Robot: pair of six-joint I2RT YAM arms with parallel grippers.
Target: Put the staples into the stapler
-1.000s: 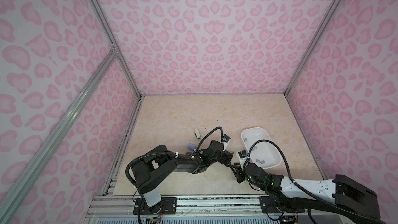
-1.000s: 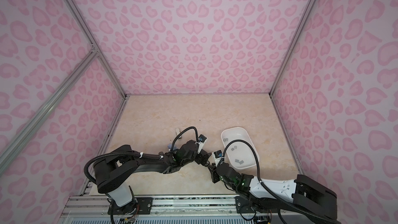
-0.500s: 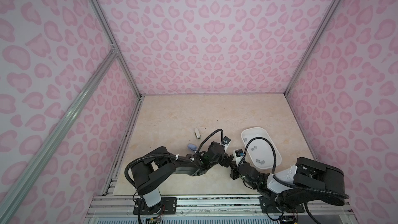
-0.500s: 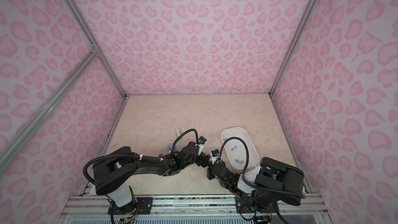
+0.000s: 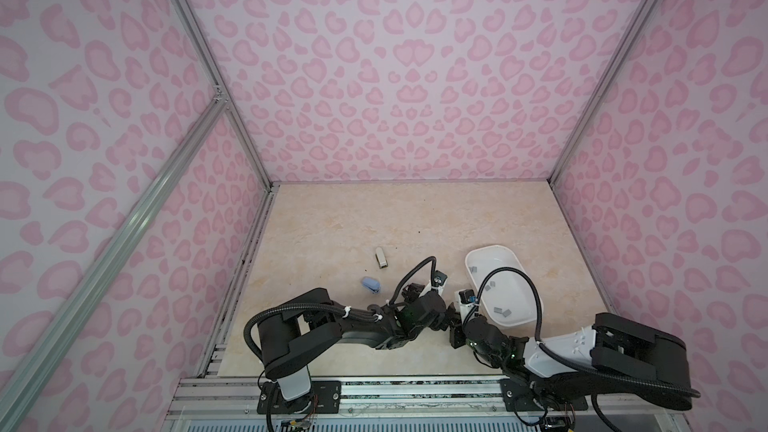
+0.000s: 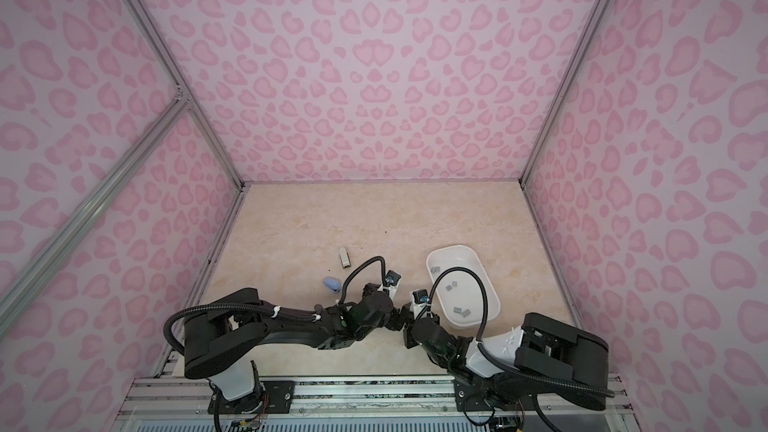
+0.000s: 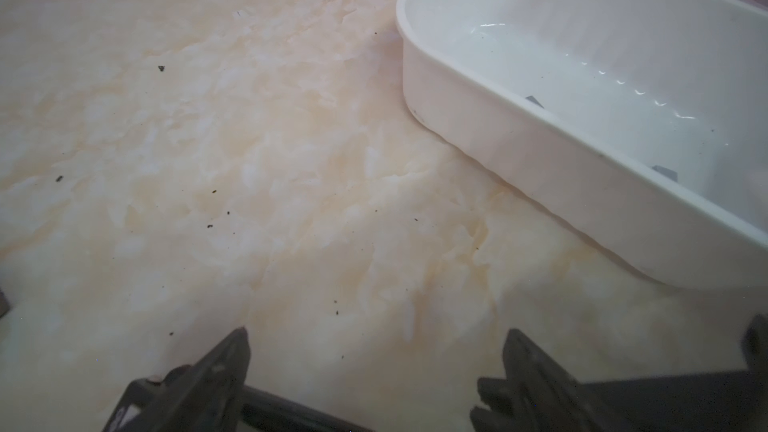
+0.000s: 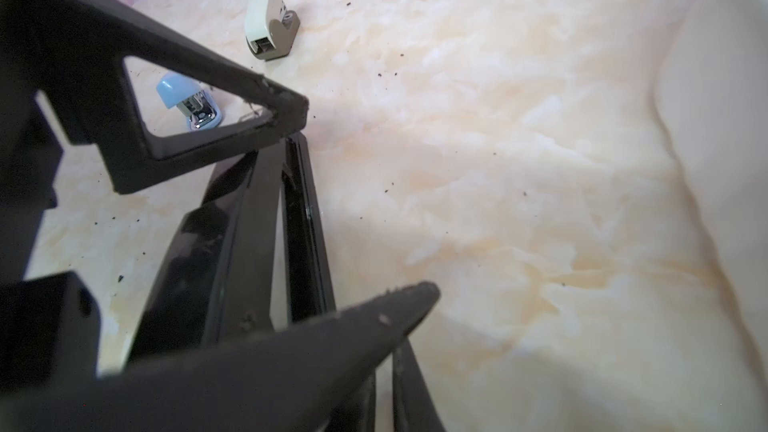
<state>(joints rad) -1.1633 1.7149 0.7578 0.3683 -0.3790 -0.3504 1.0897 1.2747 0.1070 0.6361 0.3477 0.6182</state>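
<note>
The table (image 5: pixel 374 218) is carrying a white tray (image 5: pixel 490 248) lying just beside both sets of jaws. The left gripper (image 7: pixel 378 334) is standing released, jaws spread wide over bare table. The right gripper (image 5: pixel 454 331) is sitting clenched close beside it; whether it is pinching anything cannot be told. The beige stapler (image 5: pixel 381 258) and blue stapler (image 5: pixel 370 284) are lying well clear of both jaws. The staples (image 5: pixel 502 312) are resting loose inside the tray, outside either grip.

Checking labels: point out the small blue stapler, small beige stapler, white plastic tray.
Small blue stapler (image 8: pixel 176 89): right wrist view, blue cap.
Small beige stapler (image 8: pixel 262 10): right wrist view, cream top.
White plastic tray (image 7: pixel 519 151): left wrist view, side wall.
</note>
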